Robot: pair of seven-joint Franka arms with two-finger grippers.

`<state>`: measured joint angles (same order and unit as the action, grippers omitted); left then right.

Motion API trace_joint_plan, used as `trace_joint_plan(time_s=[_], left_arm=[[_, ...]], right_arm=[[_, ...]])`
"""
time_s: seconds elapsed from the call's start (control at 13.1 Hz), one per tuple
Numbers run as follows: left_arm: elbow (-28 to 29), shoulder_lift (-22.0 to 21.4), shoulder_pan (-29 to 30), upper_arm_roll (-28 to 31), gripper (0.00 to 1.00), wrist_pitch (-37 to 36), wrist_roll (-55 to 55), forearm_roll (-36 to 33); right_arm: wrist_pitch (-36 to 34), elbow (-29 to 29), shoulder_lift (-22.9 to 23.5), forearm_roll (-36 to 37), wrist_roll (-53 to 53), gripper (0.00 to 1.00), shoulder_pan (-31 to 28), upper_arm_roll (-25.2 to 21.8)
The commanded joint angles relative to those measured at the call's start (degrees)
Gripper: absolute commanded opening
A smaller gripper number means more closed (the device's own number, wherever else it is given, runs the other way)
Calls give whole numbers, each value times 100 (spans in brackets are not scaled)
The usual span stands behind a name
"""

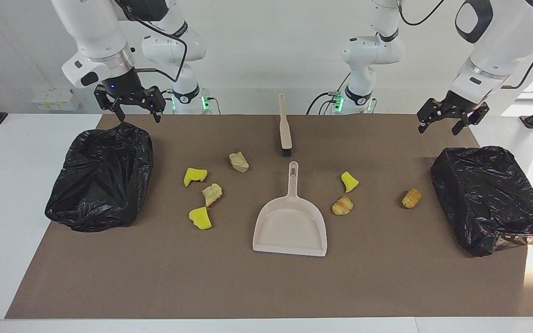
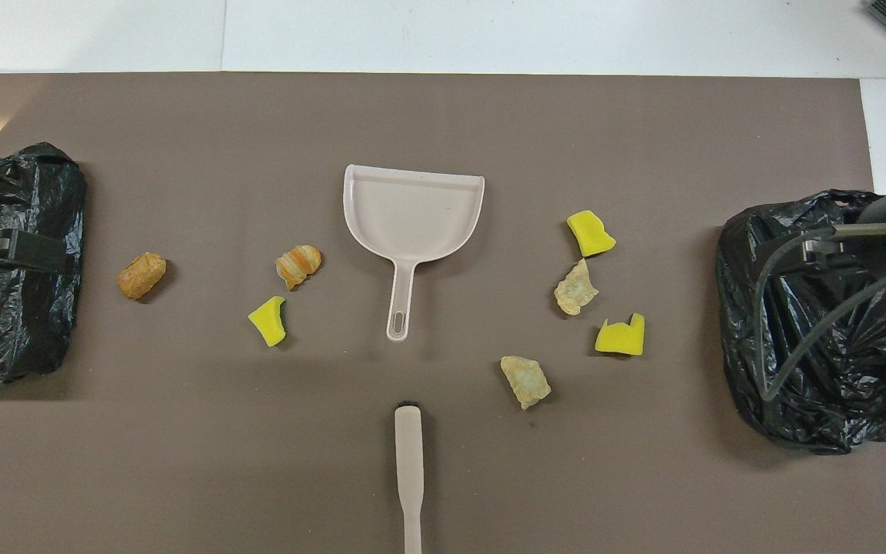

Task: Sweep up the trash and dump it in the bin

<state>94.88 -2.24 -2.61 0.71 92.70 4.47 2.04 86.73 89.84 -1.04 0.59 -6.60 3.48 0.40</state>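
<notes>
Trash (image 1: 212, 194) – seven lumps loose on the brown mat (image 1: 266, 286), four toward the right arm's end, three toward the left's, dustpan (image 1: 290, 226) between them, brush (image 1: 285, 132) nearer the robots. Right gripper (image 1: 130, 105) spread, empty, over one black-bagged bin (image 1: 100, 180); left gripper (image 1: 451, 118) spread, empty, above the other bin (image 1: 488, 199).

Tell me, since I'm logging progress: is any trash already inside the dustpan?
No. The dustpan lies bare on the mat, and all seven lumps of trash sit scattered around it.
</notes>
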Motion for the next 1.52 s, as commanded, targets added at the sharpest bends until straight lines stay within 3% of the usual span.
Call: trace_joint_plan(time_s=[0.0,1.45], left_arm=[[-40,-49,-46,8,100,-121,54,15],[302,-224,-91,-80,100,-130,63,138]], right_arm=[[63,7,-37,-120,80,100,-58,-4],[353,156,-72,-112,-25,100,-111,-5]])
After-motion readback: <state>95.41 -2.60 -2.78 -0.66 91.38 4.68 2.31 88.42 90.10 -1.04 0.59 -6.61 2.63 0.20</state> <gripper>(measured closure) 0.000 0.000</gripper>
